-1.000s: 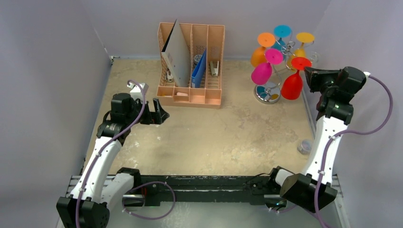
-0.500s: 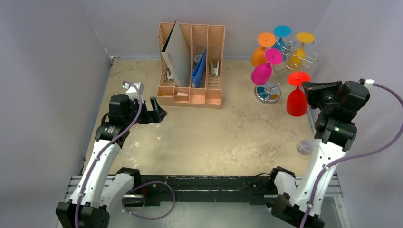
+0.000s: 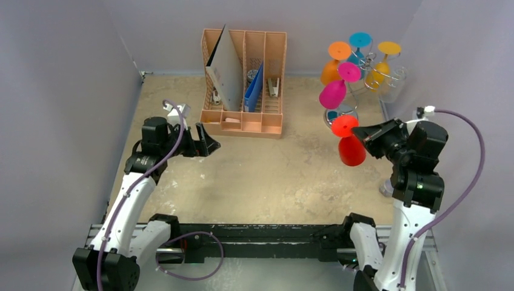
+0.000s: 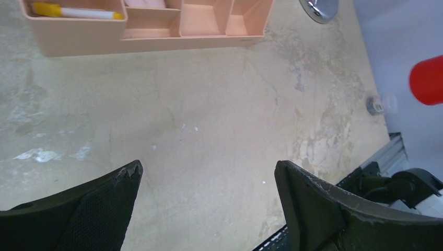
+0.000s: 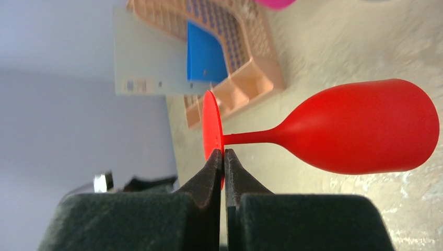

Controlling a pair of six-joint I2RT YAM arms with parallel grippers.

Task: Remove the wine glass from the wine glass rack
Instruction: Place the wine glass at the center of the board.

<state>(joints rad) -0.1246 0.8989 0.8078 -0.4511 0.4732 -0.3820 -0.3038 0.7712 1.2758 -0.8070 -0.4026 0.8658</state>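
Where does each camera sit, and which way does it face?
Top external: above and behind the bases, facing down and forward over the table; the left arm, right arm and wine glass rack show.
Left wrist: on the left arm, facing down at the table; the left gripper, open, shows at the bottom.
Right wrist: rolled sideways, facing along the right gripper, shut on the foot of the red wine glass.
Shared: the red wine glass and peach organiser appear in all three.

Robot lab test cell: plain grey walls (image 3: 54,91) boxing worn tabletop (image 3: 285,176), mounting rail (image 3: 273,233) at near edge.
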